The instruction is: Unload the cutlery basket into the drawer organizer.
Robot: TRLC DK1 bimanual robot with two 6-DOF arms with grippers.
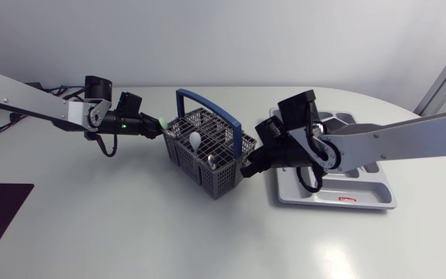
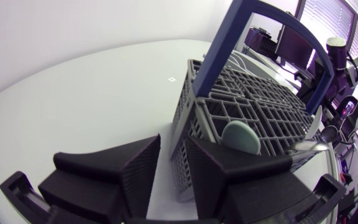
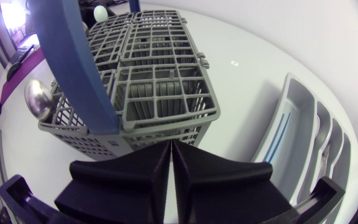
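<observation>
Cutlery basket [image 1: 215, 177], grey w/ blue handle [image 3: 73, 56], sits mid-table, upright. Drawer organizer [image 1: 362, 194] is on the table just to its right, not touching.

L gripper [image 2: 173, 146]: fingers apart, basket's corner wall betw. them. Sliver of table shows betw. one finger and the wall, so no grip, holding nothing. Pale green rounded piece [image 2: 241, 138] sticks up in the compartment just ahead.

R gripper [image 3: 169, 146]: fingers pressed together, nothing betw. them, tips right at the basket's near wall. Metal spoon [image 3: 39, 99] stands in a side compartment, bowl up.
</observation>
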